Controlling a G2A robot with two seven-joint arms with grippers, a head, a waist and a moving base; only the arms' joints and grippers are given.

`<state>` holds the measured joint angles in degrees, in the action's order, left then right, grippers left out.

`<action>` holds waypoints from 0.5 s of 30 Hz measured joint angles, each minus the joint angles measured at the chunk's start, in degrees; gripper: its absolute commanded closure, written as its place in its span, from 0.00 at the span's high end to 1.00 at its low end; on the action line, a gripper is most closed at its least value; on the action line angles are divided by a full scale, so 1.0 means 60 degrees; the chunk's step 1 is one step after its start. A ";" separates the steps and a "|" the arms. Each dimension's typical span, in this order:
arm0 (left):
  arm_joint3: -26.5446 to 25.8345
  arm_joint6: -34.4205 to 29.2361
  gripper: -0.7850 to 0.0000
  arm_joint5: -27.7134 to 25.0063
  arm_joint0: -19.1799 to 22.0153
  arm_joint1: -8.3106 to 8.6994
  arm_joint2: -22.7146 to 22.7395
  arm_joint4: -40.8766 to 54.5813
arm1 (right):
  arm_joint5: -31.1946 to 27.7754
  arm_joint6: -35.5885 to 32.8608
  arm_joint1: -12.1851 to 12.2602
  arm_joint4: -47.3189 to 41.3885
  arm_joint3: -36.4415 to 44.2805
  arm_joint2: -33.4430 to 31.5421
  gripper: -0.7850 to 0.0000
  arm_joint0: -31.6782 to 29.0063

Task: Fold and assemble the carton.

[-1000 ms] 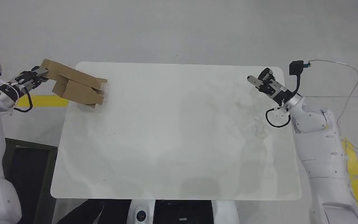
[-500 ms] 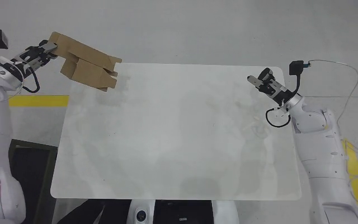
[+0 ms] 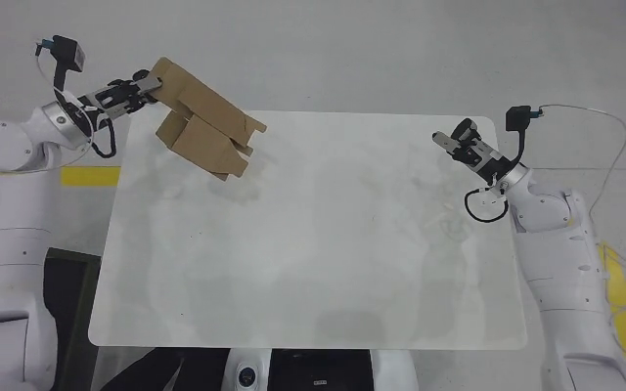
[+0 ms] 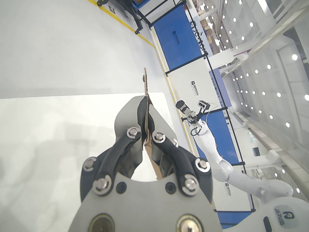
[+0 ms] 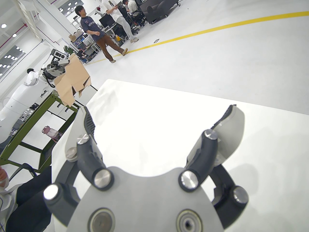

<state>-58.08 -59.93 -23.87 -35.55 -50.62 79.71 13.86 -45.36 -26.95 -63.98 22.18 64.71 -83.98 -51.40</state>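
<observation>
Brown carton (image 3: 205,119) (unassembled), long axis slanting toward table (image 3: 323,244) centre

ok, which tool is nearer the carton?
Left. The left tool is shut on one end of the carton, holding it over the far left corner of the table. The right tool is open and empty at the far right edge, across the table from it.

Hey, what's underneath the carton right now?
The carton, pinched in the left gripper, hangs above the table's far corner. Bare tabletop shows around it; the patch directly beneath is hidden.
</observation>
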 measured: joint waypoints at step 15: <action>-0.1250 -0.1486 0.00 -0.0199 0.0206 -0.0357 -0.1701 0.0649 | 0.0019 -0.0069 -0.0004 -0.0029 0.0068 0.0073 1.00 -0.0047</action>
<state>-65.59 -68.85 -25.06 -34.31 -52.76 69.51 17.75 -45.25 -27.36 -64.00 22.01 65.12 -83.54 -51.68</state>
